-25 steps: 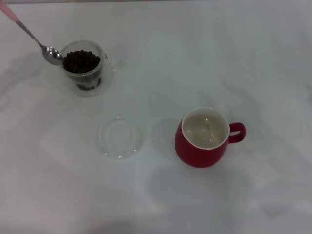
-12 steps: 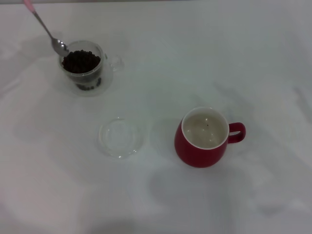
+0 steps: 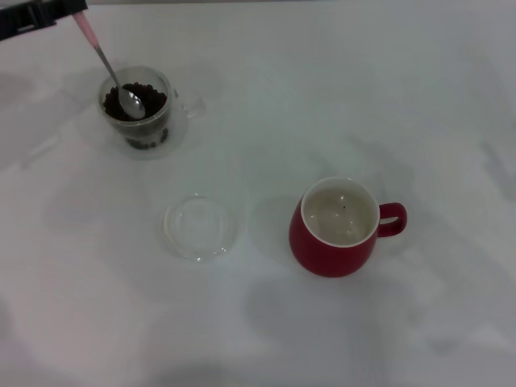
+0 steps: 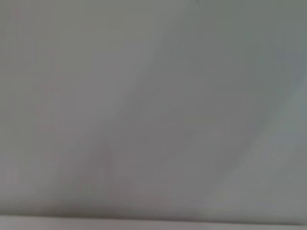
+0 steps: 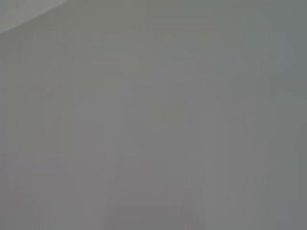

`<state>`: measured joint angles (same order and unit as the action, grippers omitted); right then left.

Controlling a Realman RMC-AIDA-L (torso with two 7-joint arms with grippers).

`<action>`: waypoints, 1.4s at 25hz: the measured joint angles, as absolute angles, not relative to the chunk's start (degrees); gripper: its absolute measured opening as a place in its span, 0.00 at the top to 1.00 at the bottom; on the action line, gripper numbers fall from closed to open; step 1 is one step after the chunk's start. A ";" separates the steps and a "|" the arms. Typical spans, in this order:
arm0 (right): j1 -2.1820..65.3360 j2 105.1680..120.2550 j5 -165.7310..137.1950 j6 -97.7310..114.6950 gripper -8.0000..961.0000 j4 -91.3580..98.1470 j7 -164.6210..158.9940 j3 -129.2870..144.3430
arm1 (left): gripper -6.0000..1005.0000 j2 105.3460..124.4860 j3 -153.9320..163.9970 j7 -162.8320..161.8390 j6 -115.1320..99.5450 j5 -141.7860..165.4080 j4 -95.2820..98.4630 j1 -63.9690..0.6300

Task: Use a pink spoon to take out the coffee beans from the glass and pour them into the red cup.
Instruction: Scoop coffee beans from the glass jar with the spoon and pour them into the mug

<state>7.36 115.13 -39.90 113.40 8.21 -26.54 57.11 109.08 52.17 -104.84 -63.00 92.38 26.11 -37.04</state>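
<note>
The glass [image 3: 139,121] stands at the far left of the white table, holding dark coffee beans [image 3: 149,95]. The pink spoon [image 3: 105,60] slants down into it, its metal bowl resting on the beans. At the top left corner, my left gripper [image 3: 71,10] shows only as a dark edge, shut on the spoon's pink handle end. The red cup [image 3: 337,242] stands to the right and nearer me, handle pointing right, with a few specks on its cream inside. My right gripper is out of view. Both wrist views show only blank grey.
A shallow clear glass dish [image 3: 200,227] lies on the table [image 3: 322,97] between the glass and the red cup, to the cup's left.
The spoon swung right from outside the glass's left rim, and its bowl now sits inside the glass on the beans. The left gripper's dark edge has come into view at the top left.
</note>
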 joint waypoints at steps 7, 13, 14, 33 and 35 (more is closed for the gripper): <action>7.65 115.11 -39.90 111.65 0.31 8.17 -26.55 57.07 | 0.86 111.03 51.67 -104.74 -61.46 92.10 25.43 -36.14; 8.21 115.13 -39.90 110.66 0.31 8.17 -26.55 57.14 | 0.86 112.05 50.38 -105.96 -61.34 91.84 23.11 -36.13; 8.22 115.13 -39.90 110.58 0.31 8.17 -26.55 57.16 | 0.86 112.13 50.30 -106.36 -61.34 91.83 22.69 -36.14; 8.17 115.02 -39.90 110.37 0.31 8.18 -26.54 57.21 | 0.86 113.20 49.65 -113.82 -61.54 84.76 18.89 -32.04; 8.14 114.97 -39.90 110.33 0.31 8.17 -26.54 57.21 | 0.86 113.20 49.48 -114.31 -61.70 83.96 18.78 -31.48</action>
<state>8.14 114.97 -39.90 110.33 8.17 -26.54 57.21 113.20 49.48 -114.31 -61.70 83.96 18.78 -31.48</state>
